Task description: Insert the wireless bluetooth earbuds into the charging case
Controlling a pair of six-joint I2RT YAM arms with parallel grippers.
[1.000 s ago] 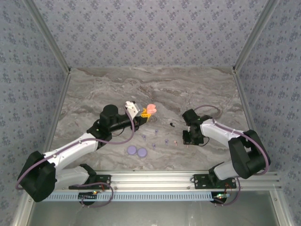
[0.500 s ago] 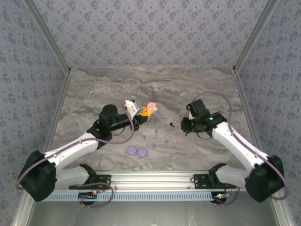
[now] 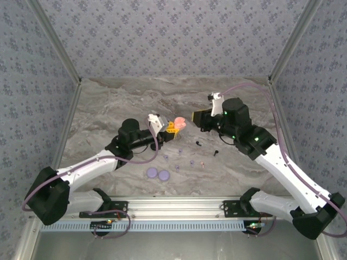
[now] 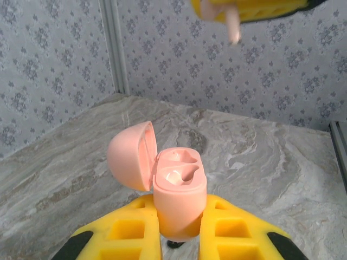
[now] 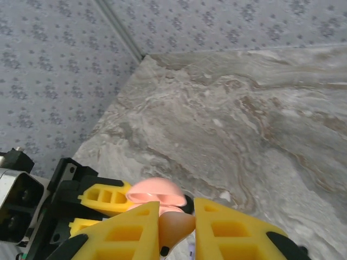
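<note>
My left gripper (image 4: 180,230) is shut on the pink charging case (image 4: 179,190), held upright with its lid (image 4: 132,156) flipped open to the left and both wells empty. In the top view the case (image 3: 177,124) hangs above the table's middle. My right gripper (image 5: 177,218) is shut on a pale pink earbud (image 5: 177,227) and hovers just right of and above the case (image 5: 157,193); the bud's stem (image 4: 233,26) points down above the case. Black earbuds (image 3: 199,143), lavender earbuds (image 3: 179,166) and another pink earbud (image 3: 202,164) lie on the table.
Two lavender round discs (image 3: 158,173) lie near the front of the marble table (image 3: 119,103). Patterned walls enclose the table on the left, back and right. My right gripper (image 3: 195,118) and left gripper (image 3: 171,128) are close together over the middle.
My right arm has risen from the table near the pink bud and swung up and left to the case, carrying a pink earbud. The left gripper shifted slightly right with the case.
</note>
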